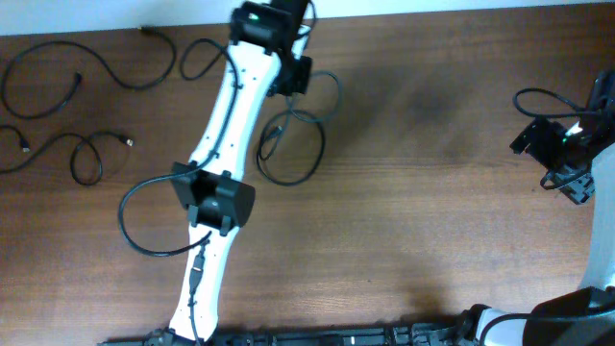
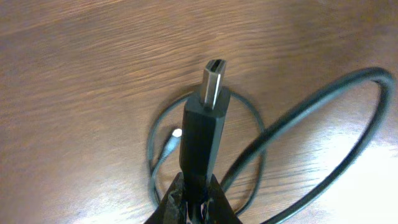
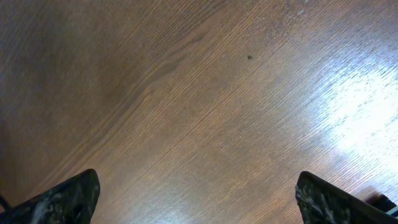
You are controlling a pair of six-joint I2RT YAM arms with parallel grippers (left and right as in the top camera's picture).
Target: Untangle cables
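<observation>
Found the left gripper (image 2: 196,202) pinched tight on a black plug (image 2: 204,137), fingers pressed together on the plug's lower end at the bottom edge of the left wrist view. Held the plug upright toward the camera, its flat metal tip (image 2: 213,78) uppermost and clear of the table (image 2: 81,74). Saw a thick cord (image 2: 348,99) arcing out to the right in a wide loop. Beneath it, saw a thinner cord (image 2: 151,146) curled in a ring on the wood, with a small pale-tipped connector (image 2: 176,132) lying inside that ring.

From overhead, traced the left arm (image 1: 231,125) reaching to the far side of the table, ending above a cluster of overlapping loops (image 1: 272,135). Could not tell from there which loop met the fingers. Noted two more cables lying apart at the far left: one (image 1: 75,85) in a large curve, another (image 1: 74,161) wavy, with small plug ends.

Found the right gripper (image 3: 199,196) spread wide — its fingertips (image 3: 71,196) at opposite lower corners of the right wrist view, holding nothing, over bare wood. Placed the right arm (image 1: 562,144) at the table's right edge, well apart from every cable.
</observation>
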